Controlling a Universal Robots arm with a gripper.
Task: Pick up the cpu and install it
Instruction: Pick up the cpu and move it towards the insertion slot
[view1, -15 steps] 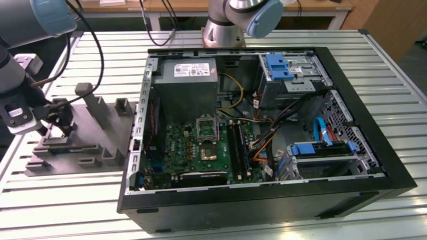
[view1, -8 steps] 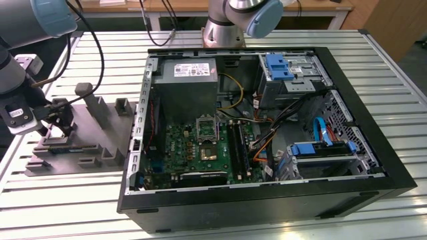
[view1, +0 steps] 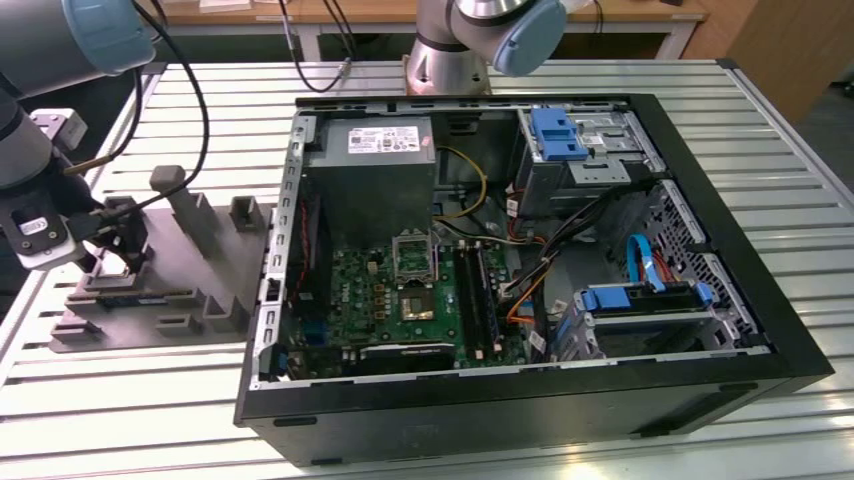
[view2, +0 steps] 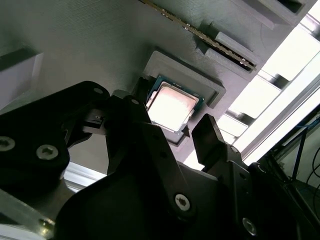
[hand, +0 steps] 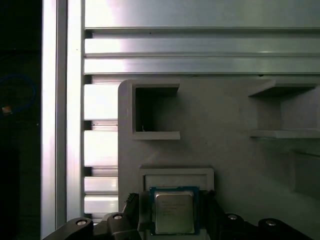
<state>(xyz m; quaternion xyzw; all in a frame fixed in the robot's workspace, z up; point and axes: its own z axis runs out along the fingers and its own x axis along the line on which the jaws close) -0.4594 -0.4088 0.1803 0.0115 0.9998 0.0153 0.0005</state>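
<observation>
Two fingers (view2: 206, 134) spread astride cpu (view2: 171, 108); cpu flat in tray (view2: 75, 45) recess, metal top up

Robotics workshop, slatted aluminium bench (view1: 781, 150), opened computer case (view1: 534, 412), grey moulded tray (view1: 200, 292), robot arm (view1: 483, 35)

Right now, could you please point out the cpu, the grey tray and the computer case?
cpu (hand: 173, 212): first wrist view, middle of its silvery metal top.
grey tray (hand: 220, 110): first wrist view, bare flat surface between two recesses.
computer case (view1: 534, 405): exterior view, black outer side wall nearest the camera.
</observation>
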